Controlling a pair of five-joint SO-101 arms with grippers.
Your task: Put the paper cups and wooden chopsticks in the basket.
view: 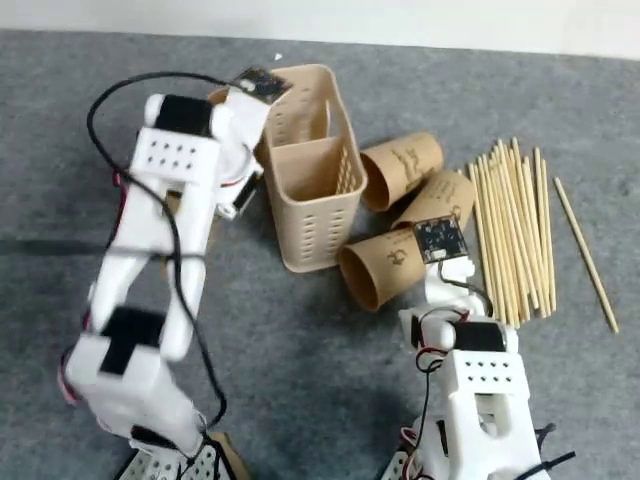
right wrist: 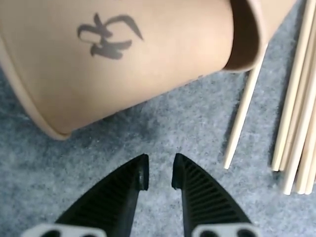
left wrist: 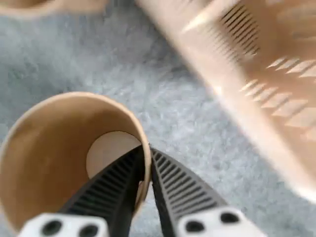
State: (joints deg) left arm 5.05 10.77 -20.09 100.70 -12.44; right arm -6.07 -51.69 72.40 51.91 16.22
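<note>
Paper cup (left wrist: 49, 148) sits at maybe nine o'clock from the basket (view: 310, 200), mostly hidden under the left arm (view: 175, 155). Left claw (left wrist: 148, 152) pinches its rim. Right claw (right wrist: 159, 171) is slightly open, empty.

The things rest on a grey, felt-like table cover (view: 300, 370). Near its middle stands the basket (view: 310, 200), which has two compartments. To one side of it, three paper cups lie on their sides close together: the first cup (view: 403, 168) has its mouth toward the basket wall, the second cup (view: 445, 195) is just beside it, and the third cup (view: 380, 270) lies at the basket's corner. Beyond these cups the wooden chopsticks (view: 515, 220) lie side by side in a loose row, and a single chopstick (view: 585, 255) lies apart from them. On the other side of the basket is a fourth cup (left wrist: 44, 148); I cannot tell if it touches the cover.
</note>
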